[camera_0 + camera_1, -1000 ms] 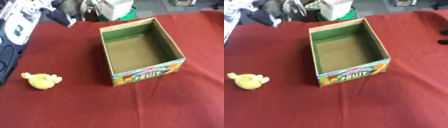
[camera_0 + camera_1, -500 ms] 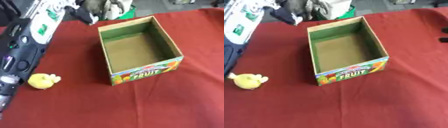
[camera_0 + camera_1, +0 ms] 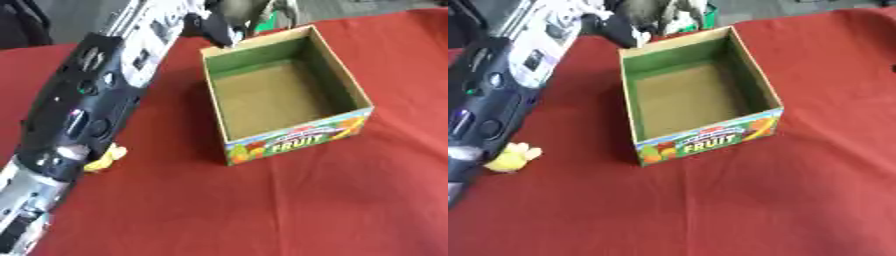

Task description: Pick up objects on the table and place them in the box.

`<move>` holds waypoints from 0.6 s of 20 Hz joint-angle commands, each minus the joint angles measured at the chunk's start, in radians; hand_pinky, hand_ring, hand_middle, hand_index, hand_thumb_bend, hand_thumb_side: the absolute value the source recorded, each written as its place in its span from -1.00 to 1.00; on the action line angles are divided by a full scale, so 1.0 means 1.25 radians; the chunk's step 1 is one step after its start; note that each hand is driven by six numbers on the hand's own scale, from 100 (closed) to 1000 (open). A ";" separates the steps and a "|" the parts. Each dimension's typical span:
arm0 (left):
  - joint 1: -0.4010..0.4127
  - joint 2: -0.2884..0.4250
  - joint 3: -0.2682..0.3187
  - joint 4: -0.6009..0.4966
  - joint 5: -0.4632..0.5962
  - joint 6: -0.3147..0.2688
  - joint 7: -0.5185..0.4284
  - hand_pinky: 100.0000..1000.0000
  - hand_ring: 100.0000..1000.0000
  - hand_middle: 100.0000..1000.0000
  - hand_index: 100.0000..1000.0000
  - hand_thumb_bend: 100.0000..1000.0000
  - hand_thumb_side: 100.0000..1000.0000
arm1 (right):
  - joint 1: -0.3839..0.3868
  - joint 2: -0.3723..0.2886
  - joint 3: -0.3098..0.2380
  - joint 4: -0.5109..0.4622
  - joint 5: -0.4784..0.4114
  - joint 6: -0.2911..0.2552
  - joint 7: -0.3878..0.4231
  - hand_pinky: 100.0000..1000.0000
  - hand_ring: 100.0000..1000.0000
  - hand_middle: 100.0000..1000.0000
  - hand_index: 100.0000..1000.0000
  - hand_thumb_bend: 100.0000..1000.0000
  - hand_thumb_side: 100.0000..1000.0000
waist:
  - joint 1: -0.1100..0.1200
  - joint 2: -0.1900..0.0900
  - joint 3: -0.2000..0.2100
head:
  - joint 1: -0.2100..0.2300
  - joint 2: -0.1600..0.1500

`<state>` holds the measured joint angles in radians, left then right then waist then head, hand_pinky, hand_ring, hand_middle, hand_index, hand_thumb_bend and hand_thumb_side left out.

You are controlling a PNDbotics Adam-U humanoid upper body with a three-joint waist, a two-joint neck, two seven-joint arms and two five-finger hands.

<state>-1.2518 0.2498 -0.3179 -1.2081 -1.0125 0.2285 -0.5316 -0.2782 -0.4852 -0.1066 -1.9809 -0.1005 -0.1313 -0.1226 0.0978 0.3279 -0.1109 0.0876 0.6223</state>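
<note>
A red cloth covers the counter (image 3: 815,200) edge to edge. Toward 12 o'clock, past its far edge, lies grey floor (image 3: 798,6) with blurred clutter (image 3: 677,14).

The box (image 3: 702,140) bears the word "FRUIT" on its colourful front panel; smaller print above is unreadable

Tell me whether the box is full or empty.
Empty: the box shows only its bare brown floor; the yellow toy lies outside on the cloth.
</note>
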 commanded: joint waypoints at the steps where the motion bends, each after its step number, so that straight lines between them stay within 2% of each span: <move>1: -0.025 -0.017 0.002 0.016 -0.046 -0.007 0.008 0.02 -0.26 -0.59 -0.78 -1.00 -0.52 | -0.013 -0.005 0.000 -0.015 -0.009 0.000 0.007 0.30 0.49 0.17 0.58 -1.00 1.00 | -0.003 -0.013 -0.004 | 0.008 -0.011; 12: 0.004 -0.077 -0.004 0.096 -0.122 -0.034 0.012 0.03 -0.19 -0.54 -0.69 -1.00 -0.51 | -0.031 0.006 0.006 -0.015 -0.018 0.004 0.017 0.30 0.49 0.17 0.58 -1.00 1.00 | 0.008 -0.002 -0.027 | 0.017 -0.021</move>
<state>-1.2287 0.1483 -0.3293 -1.0855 -1.1535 0.1930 -0.5152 -0.3057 -0.4691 -0.0975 -1.9809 -0.1165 -0.1238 -0.1062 0.1158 0.3456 -0.1436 0.1043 0.6061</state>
